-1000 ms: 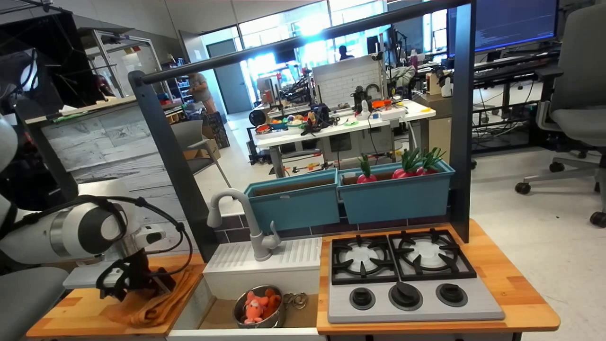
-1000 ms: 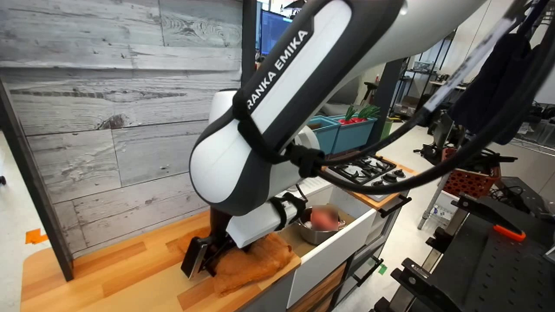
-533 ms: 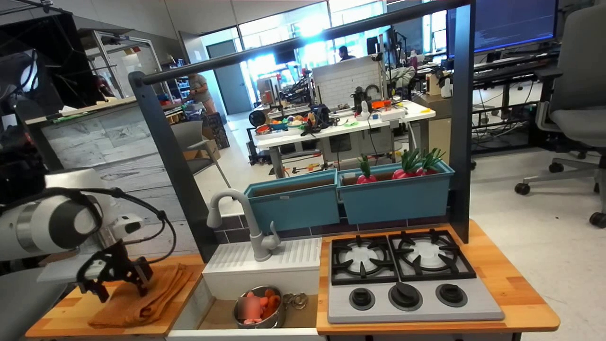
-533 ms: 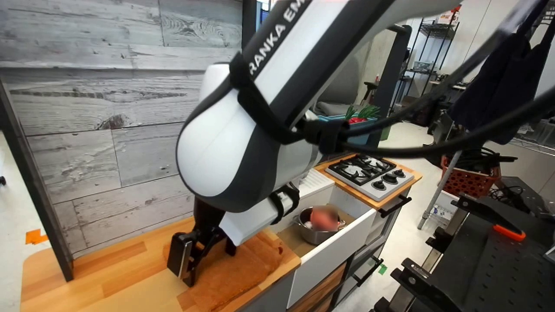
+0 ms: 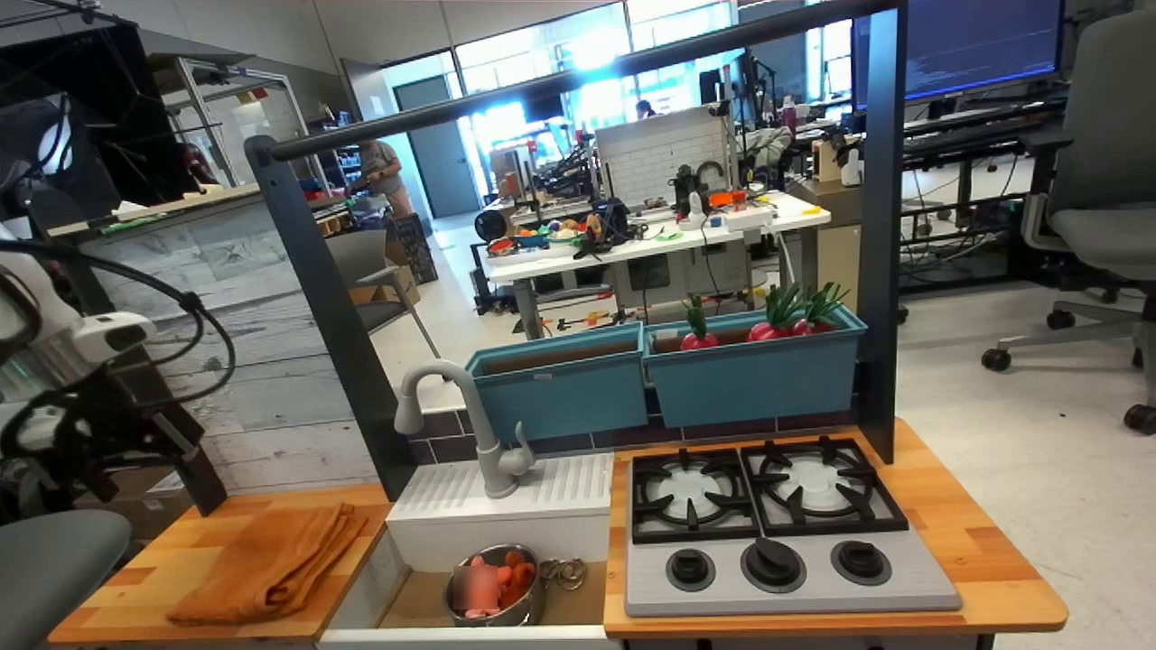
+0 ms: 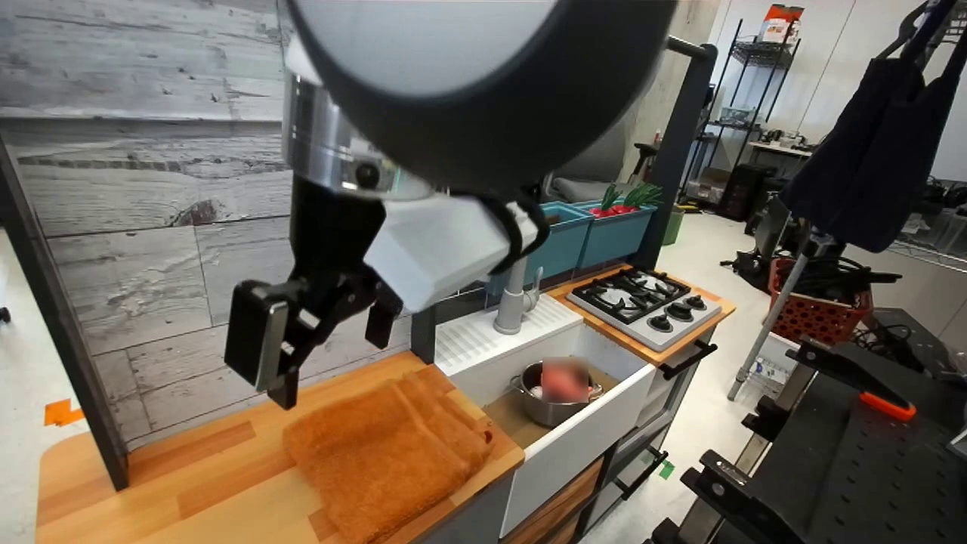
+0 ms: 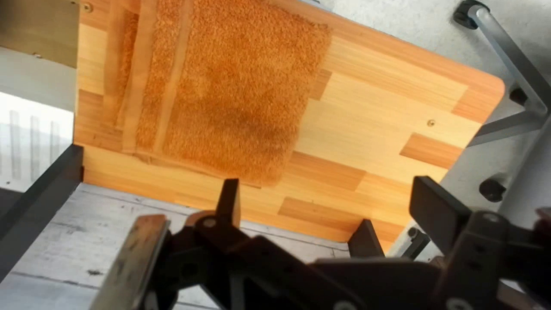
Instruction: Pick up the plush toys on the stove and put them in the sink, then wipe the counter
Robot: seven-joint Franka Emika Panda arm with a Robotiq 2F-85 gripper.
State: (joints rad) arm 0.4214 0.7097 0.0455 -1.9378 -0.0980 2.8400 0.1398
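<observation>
My gripper (image 7: 327,187) is open and empty, raised above the counter. It also shows in both exterior views (image 5: 149,477) (image 6: 332,364). The orange cloth (image 7: 241,86) lies folded and fairly flat on the wood counter (image 7: 370,129), below and apart from the fingers; it shows in both exterior views (image 5: 266,560) (image 6: 385,453). The red-orange plush toys (image 5: 515,582) are in the metal bowl (image 5: 533,614) in the sink (image 5: 564,537), partly blurred; an exterior view also shows them (image 6: 563,379). The stove (image 5: 795,578) has no toys on its grates.
A grey faucet (image 5: 479,424) stands behind the sink. Teal bins (image 5: 759,379) hang behind, one holding toy radishes. Metal rings (image 5: 564,573) lie beside the bowl. A dark post (image 5: 325,316) and a whitewashed plank panel (image 6: 151,249) border the counter. A chair (image 5: 54,569) stands at its end.
A second ago the gripper was low at the bunched cloth. Half a second ago it was open over the flattened cloth. Now it has risen away from it, and the cloth stays on the counter.
</observation>
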